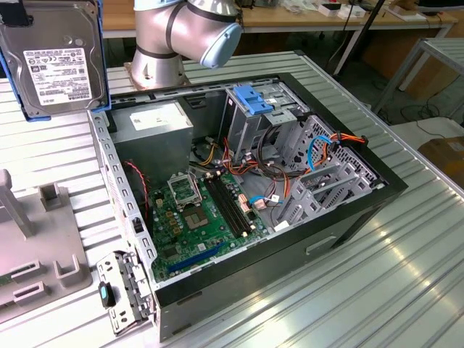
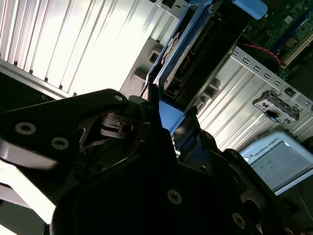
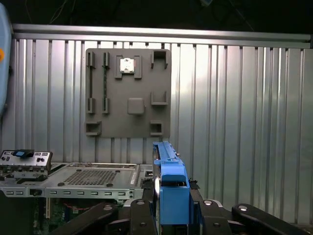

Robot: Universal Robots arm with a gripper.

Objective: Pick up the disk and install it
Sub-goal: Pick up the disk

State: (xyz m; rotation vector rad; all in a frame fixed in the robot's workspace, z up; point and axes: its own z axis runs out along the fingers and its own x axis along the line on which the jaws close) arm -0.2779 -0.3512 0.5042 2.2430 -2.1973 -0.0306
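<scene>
The disk [image 1: 54, 58], a grey metal drive with a white label and a bright blue carrier rail, hangs in the air at the exterior view's upper left, label facing the camera, left of the open computer case [image 1: 348, 217]. The first wrist view shows the disk [image 3: 171, 188] edge-on, blue rail toward the camera, above the case's edge. My gripper [image 3: 171, 208] is shut on it, with a black finger pressed on each flat side. In the second wrist view the disk [image 2: 195, 54] sticks out past the gripper [image 2: 168, 117].
Inside the case are a green motherboard [image 1: 203, 210], loose cables and an upright metal drive cage with a blue top [image 1: 254, 98]. A grey fixture plate [image 3: 128, 93] lies on the ribbed metal table [image 1: 377, 290]. A metal bracket [image 1: 123, 290] sits by the case corner. The arm's base [image 1: 181, 36] stands behind.
</scene>
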